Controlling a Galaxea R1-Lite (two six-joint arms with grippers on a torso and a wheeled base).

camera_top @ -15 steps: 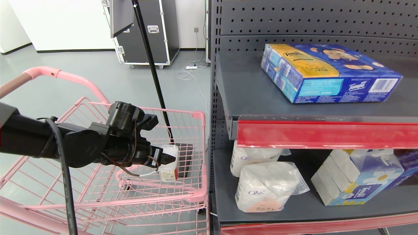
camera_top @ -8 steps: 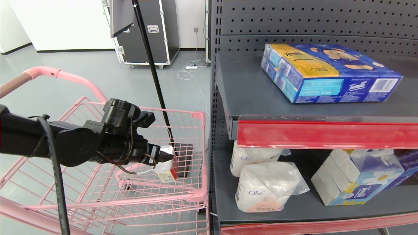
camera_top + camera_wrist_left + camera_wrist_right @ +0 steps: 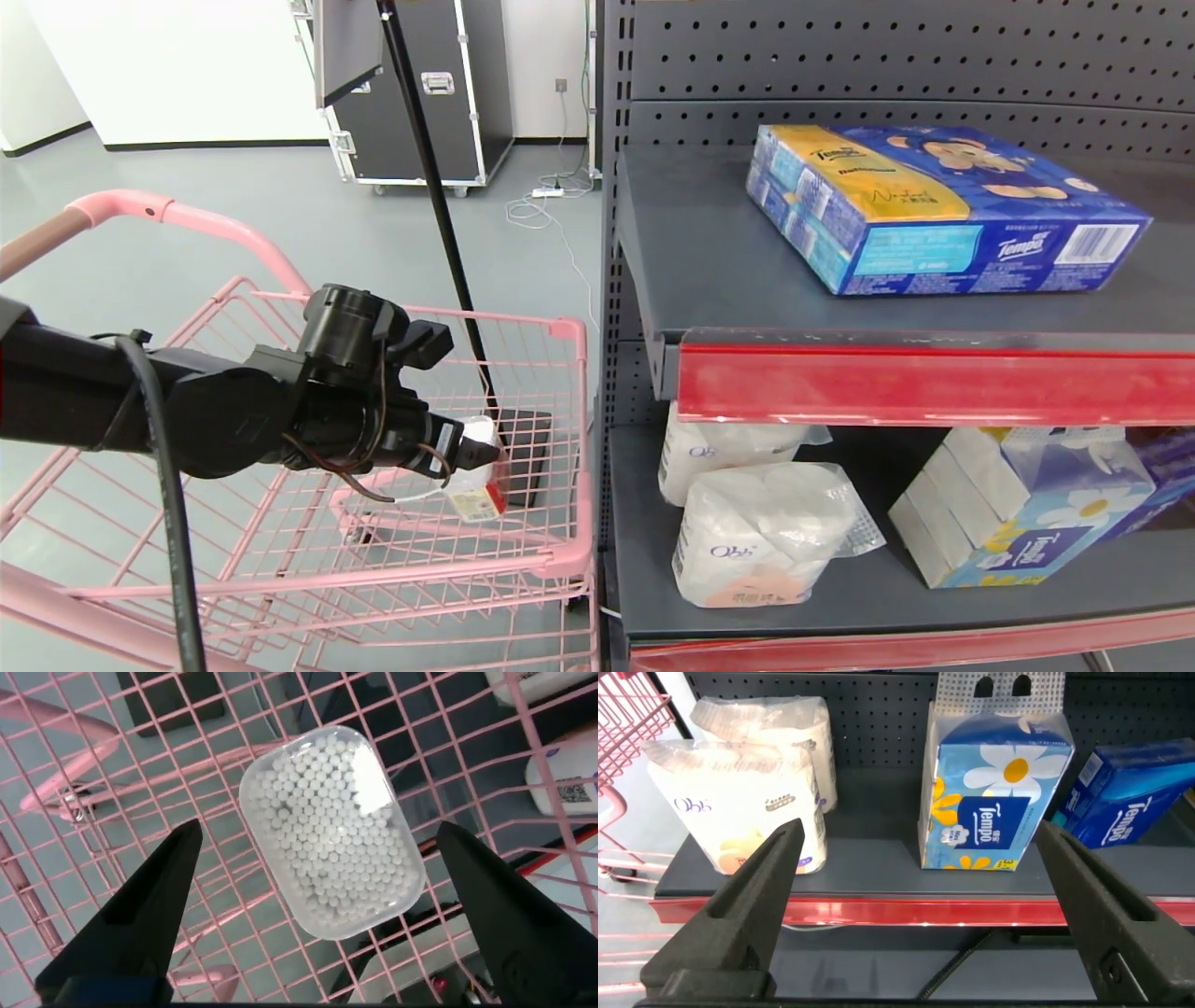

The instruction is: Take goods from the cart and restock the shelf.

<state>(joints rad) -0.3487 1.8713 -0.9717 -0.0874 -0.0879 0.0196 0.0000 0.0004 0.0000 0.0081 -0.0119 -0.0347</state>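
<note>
swab box [image 3: 478, 505]: partly behind left end effector [image 3: 482, 455] | blue pack [image 3: 1128, 798]: cut off

Swab box [image 3: 327, 831] newly tilted.

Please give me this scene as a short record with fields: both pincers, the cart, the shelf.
left pincer: open, over the cart, one finger on each side of the swab box, not closed on it
right pincer: open, facing the lower shelf
cart: pink wire, holds the clear swab box
lower shelf: white wrapped packs, daisy tissue pack
upper shelf: blue tissue multipack, lying flat
task state: swab box not yet gripped
</note>
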